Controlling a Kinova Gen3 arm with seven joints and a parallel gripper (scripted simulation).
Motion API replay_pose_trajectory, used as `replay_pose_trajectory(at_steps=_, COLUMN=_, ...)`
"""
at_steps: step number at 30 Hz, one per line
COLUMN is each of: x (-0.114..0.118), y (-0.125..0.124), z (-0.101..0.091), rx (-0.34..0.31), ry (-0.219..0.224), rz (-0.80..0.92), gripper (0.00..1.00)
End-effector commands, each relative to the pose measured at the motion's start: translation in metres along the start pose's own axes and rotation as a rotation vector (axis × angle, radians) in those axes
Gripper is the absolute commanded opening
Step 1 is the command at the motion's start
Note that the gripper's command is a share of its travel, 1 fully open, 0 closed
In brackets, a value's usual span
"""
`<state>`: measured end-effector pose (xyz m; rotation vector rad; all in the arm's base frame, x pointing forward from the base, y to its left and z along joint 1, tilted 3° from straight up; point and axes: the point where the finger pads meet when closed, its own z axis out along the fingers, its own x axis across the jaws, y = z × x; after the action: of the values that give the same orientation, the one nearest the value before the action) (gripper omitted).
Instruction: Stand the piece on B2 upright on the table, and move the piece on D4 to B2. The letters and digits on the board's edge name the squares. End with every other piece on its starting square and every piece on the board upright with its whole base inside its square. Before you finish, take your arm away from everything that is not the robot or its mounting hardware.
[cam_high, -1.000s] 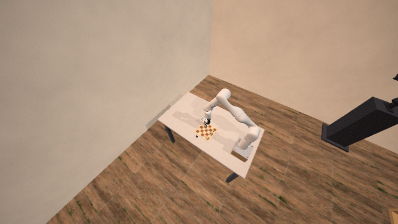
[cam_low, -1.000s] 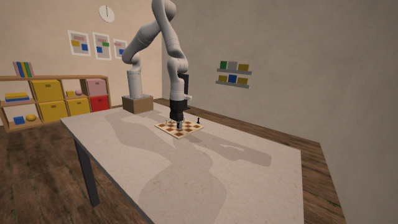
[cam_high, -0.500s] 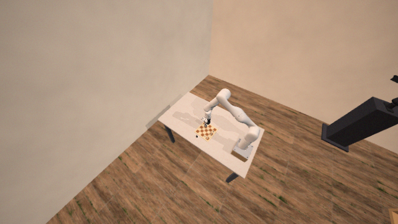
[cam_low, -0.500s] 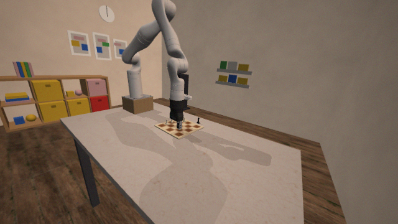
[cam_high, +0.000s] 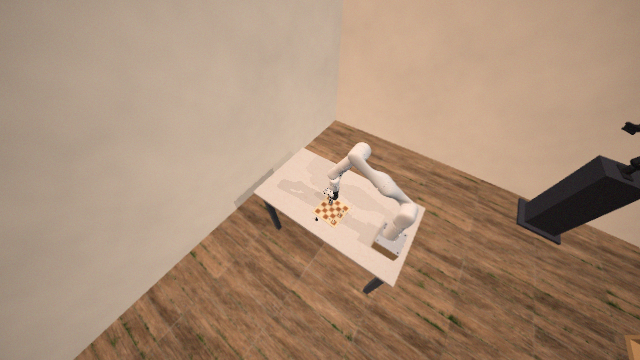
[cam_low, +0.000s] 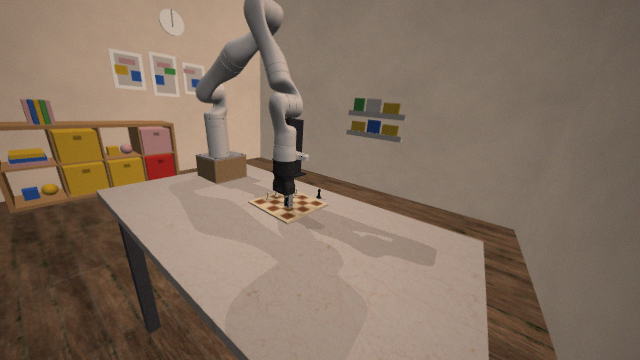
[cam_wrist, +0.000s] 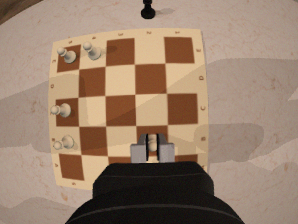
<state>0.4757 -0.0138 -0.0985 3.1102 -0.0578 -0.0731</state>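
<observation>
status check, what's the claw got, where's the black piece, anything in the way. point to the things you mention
Claw (cam_high: 330, 202) (cam_low: 288, 206) (cam_wrist: 152, 142) shut on small off-white chess piece (cam_wrist: 152, 142), at B2. Black chess piece (cam_high: 316, 219) (cam_low: 319, 194) (cam_wrist: 147, 11) upright on table, off the board's E side. No other piece beside claw.

the pale table (cam_high: 280, 187) (cam_low: 400, 300) (cam_wrist: 250, 45) carries the chessboard (cam_high: 317, 210) (cam_low: 260, 201) (cam_wrist: 120, 80), a black piece (cam_high: 316, 219) (cam_low: 319, 194) (cam_wrist: 148, 11) and the arm's boxy base (cam_high: 384, 250) (cam_low: 231, 172).

Only the board (cam_high: 331, 212) (cam_low: 306, 204) (cam_wrist: 150, 77) has text I can read, and just in the wrist view: 5, 4, 3, 2, 1 along the far edge, and E, D, C, B down the right (tiny print, lol). The left edge has E, D and A too. Top and exterior views? Way too small.
</observation>
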Motion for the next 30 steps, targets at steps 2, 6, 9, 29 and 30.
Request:
replay_pose_trajectory(at_steps=2, x=0.0008, y=0.0, z=-0.0003, rx=0.0, ry=0.002, rz=0.0, gripper=0.0)
replay_pose_trajectory(at_steps=6, x=0.0008, y=0.0, z=0.0004, rx=0.0, ry=0.002, rz=0.0, gripper=0.0)
replay_pose_trajectory(at_steps=9, x=0.0008, y=0.0, z=0.001, rx=0.0, ry=0.002, rz=0.0, gripper=0.0)
replay_pose_trajectory(at_steps=29, x=0.0007, y=0.0, z=0.0024, rx=0.0, ry=0.002, rz=0.0, gripper=0.0)
replay_pose_trajectory(at_steps=30, x=0.0007, y=0.0, z=0.0024, rx=0.0, ry=0.002, rz=0.0, gripper=0.0)
